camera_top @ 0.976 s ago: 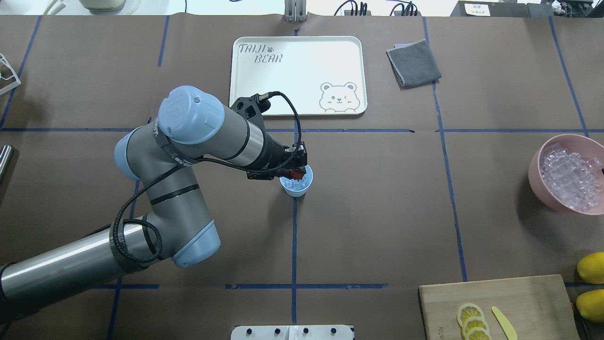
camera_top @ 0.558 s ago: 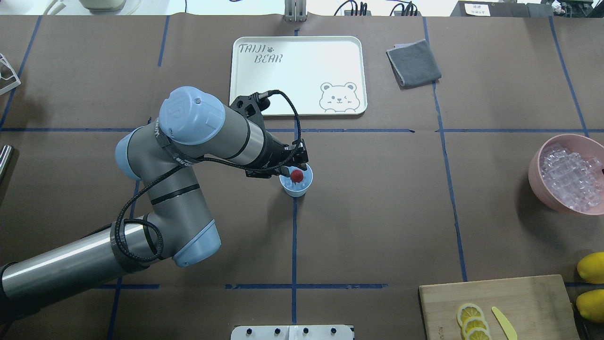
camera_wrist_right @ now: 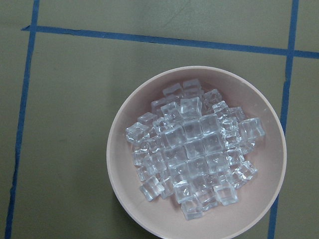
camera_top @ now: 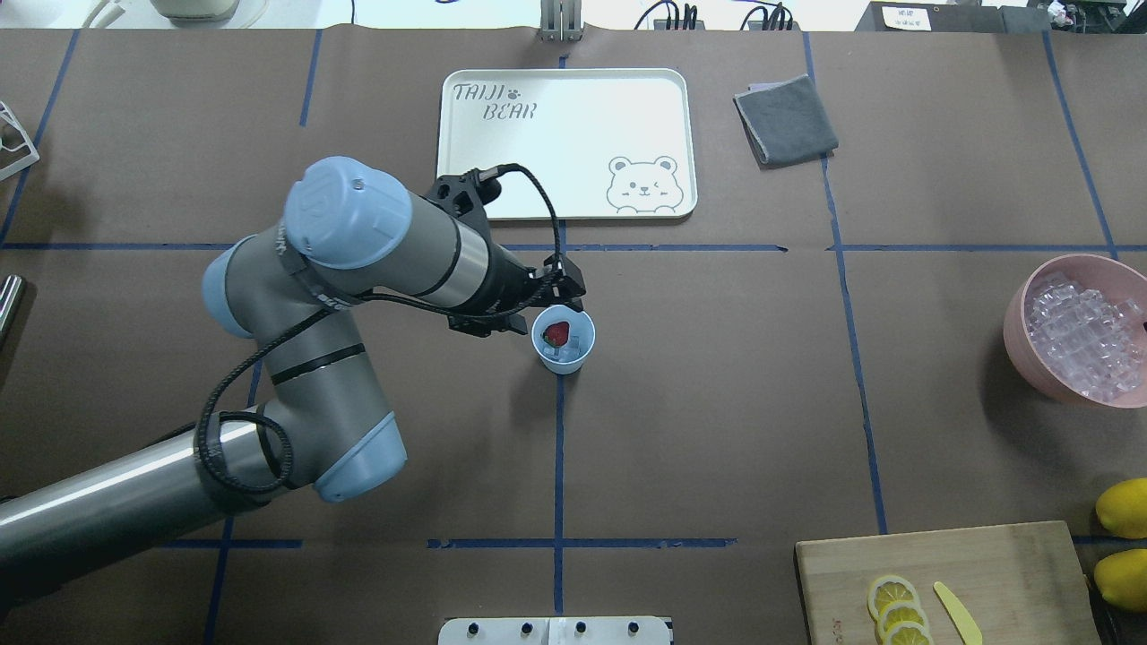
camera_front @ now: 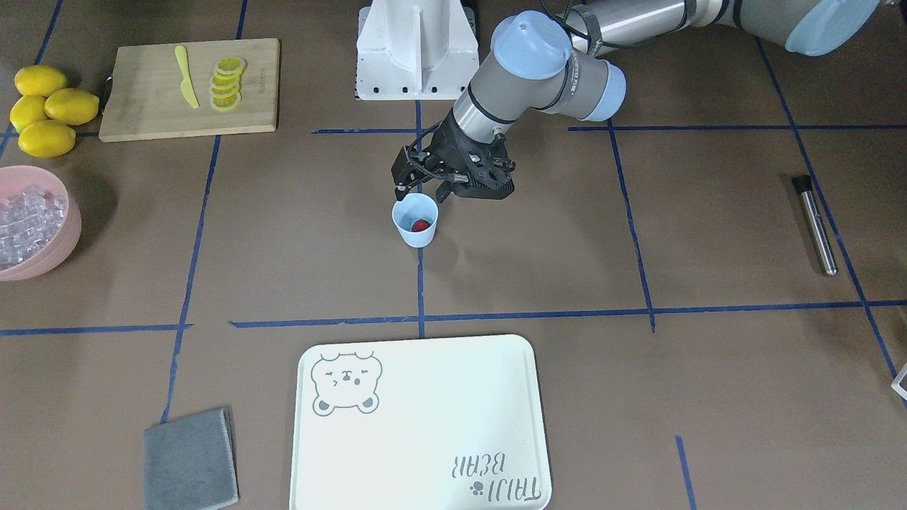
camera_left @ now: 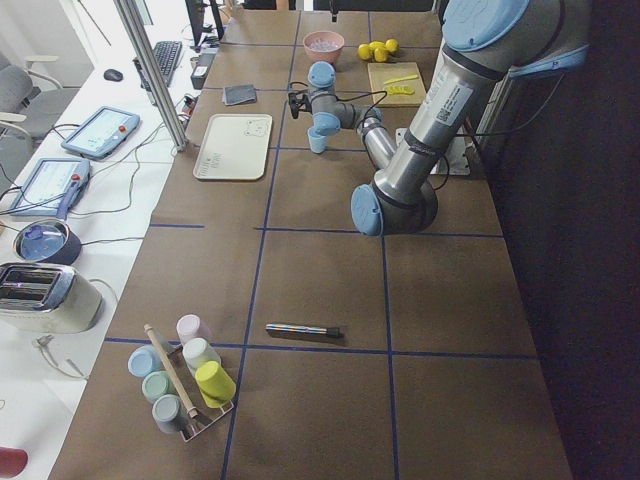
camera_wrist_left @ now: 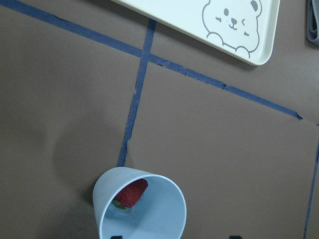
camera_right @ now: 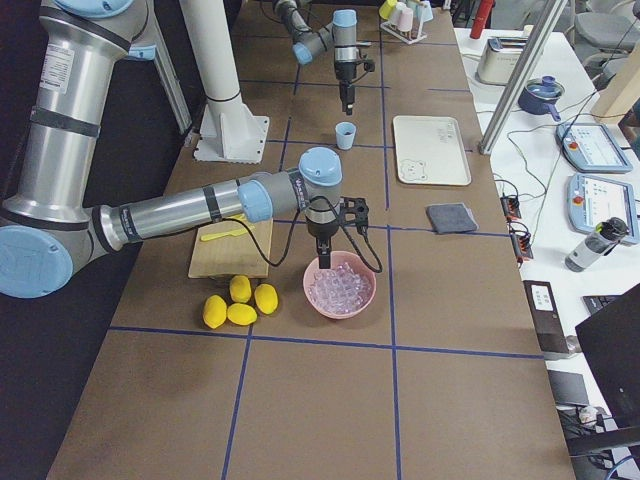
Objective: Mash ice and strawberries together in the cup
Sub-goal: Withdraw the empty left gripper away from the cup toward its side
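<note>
The light-blue cup (camera_top: pixel 563 360) stands mid-table on a blue tape line. A red strawberry (camera_top: pixel 556 334) lies inside it on a little clear ice (camera_top: pixel 575 346). The cup (camera_wrist_left: pixel 169 219) and strawberry (camera_wrist_left: pixel 132 192) fill the bottom of the left wrist view. My left gripper (camera_top: pixel 536 303) is open and empty, just above and beside the cup's rim on the robot's left; it also shows in the front view (camera_front: pixel 419 191). My right gripper (camera_right: pixel 325 255) shows in the exterior right view and at the top edge of the left view, hanging over the pink bowl (camera_wrist_right: pixel 124 199) of ice cubes (camera_wrist_right: pixel 192 149); I cannot tell its state.
A white bear tray (camera_top: pixel 564 143) and a grey cloth (camera_top: pixel 786 118) lie beyond the cup. A cutting board (camera_top: pixel 986 564) with lemon slices (camera_top: pixel 896 609) and a yellow knife, lemons (camera_top: pixel 1125 506), and a metal rod (camera_front: pixel 815 223) lie further off.
One second ago the strawberry was between the left gripper's fingers over the cup. It now lies in the cup, and the left gripper has drawn back a little toward the robot's left.
</note>
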Motion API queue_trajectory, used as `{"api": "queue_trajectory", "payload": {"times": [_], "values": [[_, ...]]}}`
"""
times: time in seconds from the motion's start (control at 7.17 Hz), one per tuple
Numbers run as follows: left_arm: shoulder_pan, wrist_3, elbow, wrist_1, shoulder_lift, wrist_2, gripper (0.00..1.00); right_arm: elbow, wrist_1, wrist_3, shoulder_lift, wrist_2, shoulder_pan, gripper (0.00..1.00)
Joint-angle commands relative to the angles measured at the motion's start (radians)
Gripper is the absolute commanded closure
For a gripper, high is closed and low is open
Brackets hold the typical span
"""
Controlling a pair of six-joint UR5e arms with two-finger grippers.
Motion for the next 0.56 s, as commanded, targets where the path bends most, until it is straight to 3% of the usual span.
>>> {"api": "queue_trajectory", "payload": {"times": [0.0, 0.42], "values": [[-0.144, 0.179, -0.124, 0.007, 0.178, -0.157, 0.24, -0.004, 0.0, -0.008, -0.007, -0.002, 0.001, 0.0], [-0.387, 0.673, -0.217, 0.006, 0.566, -0.315, 0.24, -0.006, -0.001, -0.011, -0.013, 0.0, 0.035, 0.0]]}}
